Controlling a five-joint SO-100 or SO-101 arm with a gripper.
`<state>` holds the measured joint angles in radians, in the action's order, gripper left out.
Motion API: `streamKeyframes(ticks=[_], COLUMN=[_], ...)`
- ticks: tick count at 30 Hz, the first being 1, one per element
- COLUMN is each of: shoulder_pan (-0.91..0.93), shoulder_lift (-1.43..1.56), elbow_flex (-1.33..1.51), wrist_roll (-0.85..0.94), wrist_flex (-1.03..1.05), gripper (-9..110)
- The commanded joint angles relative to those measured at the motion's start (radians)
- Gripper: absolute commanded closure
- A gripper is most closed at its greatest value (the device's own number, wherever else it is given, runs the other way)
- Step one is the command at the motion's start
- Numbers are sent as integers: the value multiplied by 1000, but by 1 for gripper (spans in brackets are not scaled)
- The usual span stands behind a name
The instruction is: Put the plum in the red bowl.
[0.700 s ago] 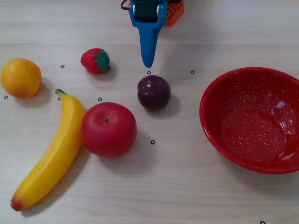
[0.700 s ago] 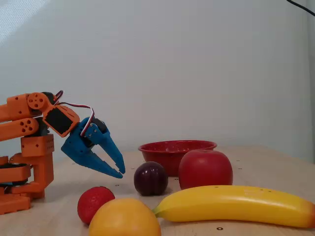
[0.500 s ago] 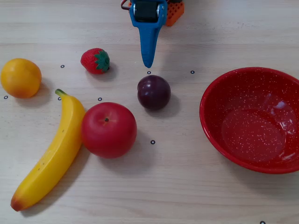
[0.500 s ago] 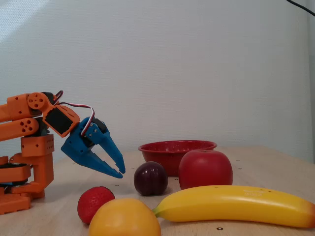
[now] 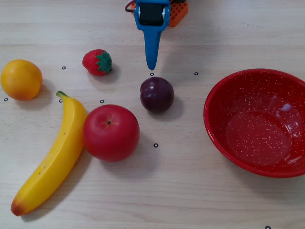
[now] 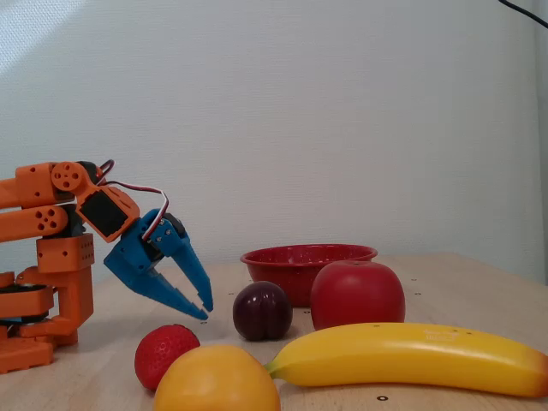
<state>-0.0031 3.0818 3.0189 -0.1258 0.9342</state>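
Hovering parted and empty just short of the plum, the pincer has grasped nothing yet; plum sits on worktop, bowl empty at right.

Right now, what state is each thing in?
claw: slightly open, empty, above the table short of the plum
plum: on the table, not gripped
red bowl: upright, empty
apple: on the table, touching the banana
banana: lying flat
strawberry: on the table
orange: on the table
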Motion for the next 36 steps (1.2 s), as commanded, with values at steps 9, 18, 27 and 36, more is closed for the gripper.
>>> streamKeyframes(ticks=[9, 18, 27, 36], shoulder_pan=[17, 14, 6, 6], shoulder_lift=[-281, -552, -792, -999], elbow_flex=[-345, -652, -888, -1040], wrist_roll=[-95, -138, -144, -123], wrist_flex=[64, 293, 505, 523], gripper=[101, 89, 60, 53])
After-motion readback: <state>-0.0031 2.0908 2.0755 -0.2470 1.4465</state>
